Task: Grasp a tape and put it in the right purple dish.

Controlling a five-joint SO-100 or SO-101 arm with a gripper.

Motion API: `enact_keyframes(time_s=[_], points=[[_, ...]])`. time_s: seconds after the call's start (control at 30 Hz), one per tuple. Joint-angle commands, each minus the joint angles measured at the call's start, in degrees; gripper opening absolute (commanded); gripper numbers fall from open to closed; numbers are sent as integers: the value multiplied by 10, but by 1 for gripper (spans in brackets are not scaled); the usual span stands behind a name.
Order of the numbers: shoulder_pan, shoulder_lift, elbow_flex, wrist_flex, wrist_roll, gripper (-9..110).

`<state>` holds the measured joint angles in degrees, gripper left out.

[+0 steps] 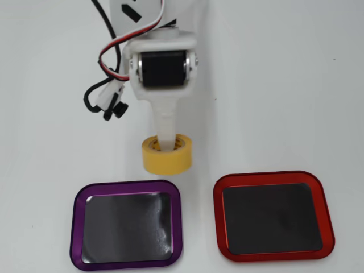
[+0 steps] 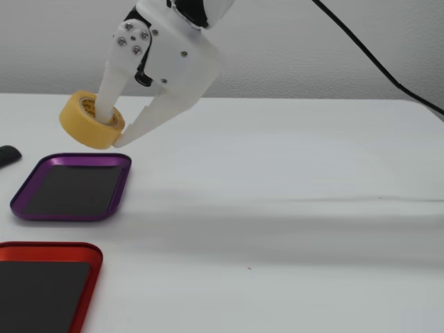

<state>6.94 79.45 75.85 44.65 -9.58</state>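
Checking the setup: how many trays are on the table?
2: the purple dish at left in the overhead view, the red tray at right; none seems hidden.
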Motion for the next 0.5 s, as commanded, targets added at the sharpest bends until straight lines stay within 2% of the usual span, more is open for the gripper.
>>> enact_keyframes(time_s=[0.0, 0.3, 0.47], points=[[18, -15, -89, 39, 1, -1], [69, -127, -251, 139, 0, -1], [92, -185, -299, 149, 0, -1]])
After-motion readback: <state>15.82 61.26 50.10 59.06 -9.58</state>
